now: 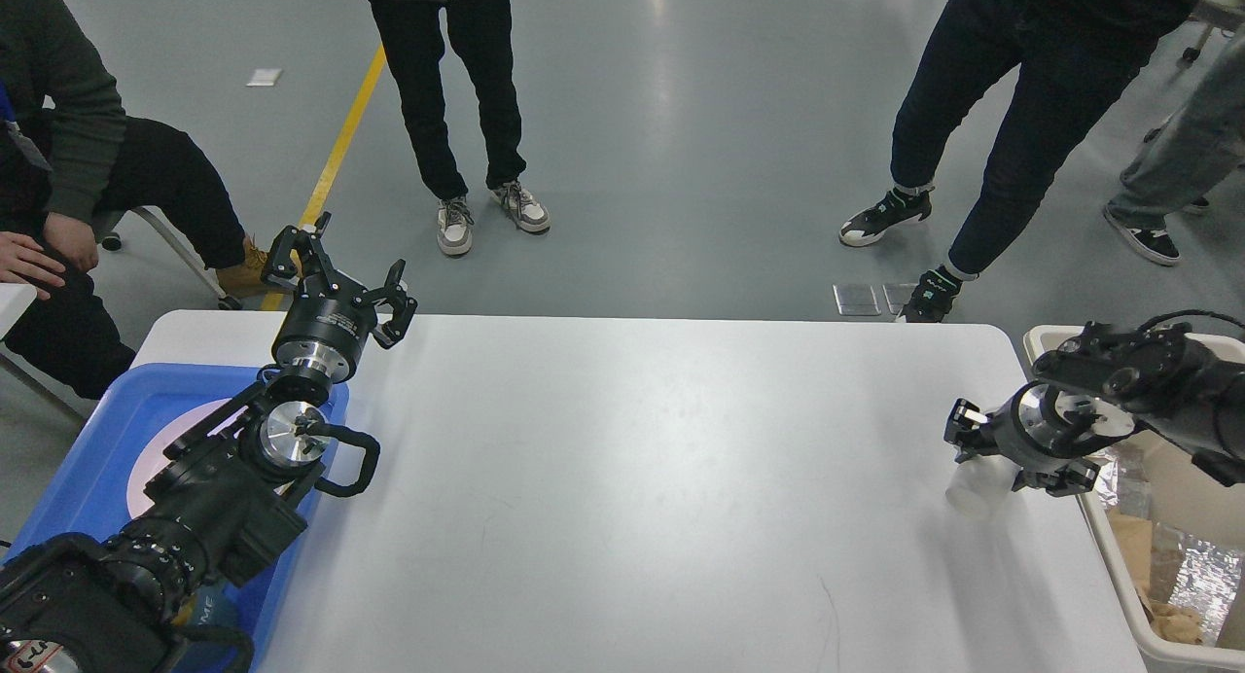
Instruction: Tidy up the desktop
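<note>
Desktop (622,478) fills the lower middle of your head view, a wide white top with rounded corners, its long far edge running from 10 o'clock to 2 o'clock. Your left gripper (336,269) sits at 10 o'clock above the top's far-left corner, pointing away from you; its two fingers are spread wide apart with nothing between them. The left arm runs back toward 8 o'clock over a blue tray (92,459) that lies on the desktop's left end, and a pale round plate (156,464) shows inside that tray, partly hidden by the arm.

At 3 o'clock your right gripper (982,459) reaches in from the right edge over the desktop's right end. A small translucent white cup (976,488) lies tilted at its fingertips, its body hanging just below them and close above the tabletop. You see the fingers standing to either side of the cup's upper part, so they look closed around it, though the cup is blurred and the contact is hard to read.

Just off the desktop's right edge stands a beige bin (1060,347), with brown scraps and crinkled foil in its lower part. Several people's legs stand on the grey floor beyond the far edge, from 11 to 2 o'clock.
</note>
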`<action>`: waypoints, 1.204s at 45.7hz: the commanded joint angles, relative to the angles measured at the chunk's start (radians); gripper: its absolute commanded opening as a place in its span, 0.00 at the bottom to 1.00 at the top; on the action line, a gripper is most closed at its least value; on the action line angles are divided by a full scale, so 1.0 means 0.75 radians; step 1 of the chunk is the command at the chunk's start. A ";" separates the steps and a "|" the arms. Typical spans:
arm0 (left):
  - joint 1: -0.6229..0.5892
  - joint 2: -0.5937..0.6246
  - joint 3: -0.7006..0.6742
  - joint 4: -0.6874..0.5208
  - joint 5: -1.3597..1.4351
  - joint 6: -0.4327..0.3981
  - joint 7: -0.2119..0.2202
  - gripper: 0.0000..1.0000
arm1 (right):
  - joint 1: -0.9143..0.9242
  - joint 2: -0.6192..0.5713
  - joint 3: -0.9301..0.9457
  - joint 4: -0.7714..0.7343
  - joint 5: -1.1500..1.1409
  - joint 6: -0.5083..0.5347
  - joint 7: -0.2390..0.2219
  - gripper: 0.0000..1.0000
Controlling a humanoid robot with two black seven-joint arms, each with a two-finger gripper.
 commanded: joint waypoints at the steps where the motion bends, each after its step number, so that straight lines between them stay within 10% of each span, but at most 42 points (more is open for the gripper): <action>1: 0.000 0.001 0.000 0.000 0.000 0.000 0.000 0.96 | 0.130 -0.125 -0.004 0.112 -0.014 0.140 -0.007 0.53; 16: 0.002 0.001 0.000 0.000 0.000 0.000 0.000 0.96 | 0.650 -0.342 -0.220 0.221 -0.022 0.712 -0.009 0.55; 55: 0.000 0.001 0.000 0.000 0.000 0.000 0.000 0.96 | 1.282 -0.383 -0.474 0.219 -0.020 0.716 -0.009 0.55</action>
